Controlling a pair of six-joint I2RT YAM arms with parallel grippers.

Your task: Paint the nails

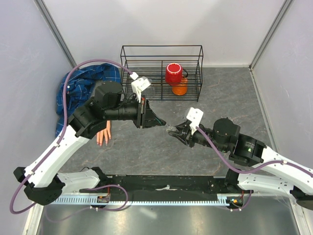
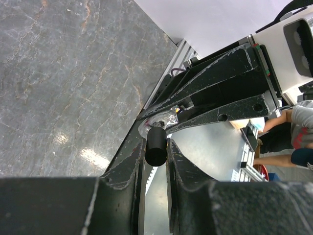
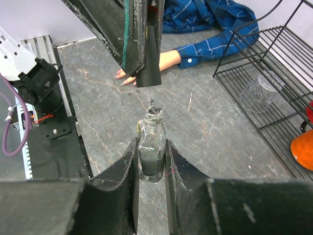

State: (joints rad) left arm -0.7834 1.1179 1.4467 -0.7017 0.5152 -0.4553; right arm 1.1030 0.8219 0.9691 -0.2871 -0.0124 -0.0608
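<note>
Two grippers up top: my left gripper (image 1: 159,122) and right gripper (image 1: 171,130) nearly meet mid-table, the nails (image 1: 101,143) well off left. Left wrist: narrowly clamped on the black cap (image 2: 156,144). Right wrist: pinching the bottle (image 3: 150,147) tight, nails far beyond.

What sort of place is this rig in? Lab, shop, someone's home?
Most likely a robotics lab test cell: plain white partition walls enclose a grey marble-look table, and the subject is a peach fake hand in a blue plaid sleeve, not a person.
</note>
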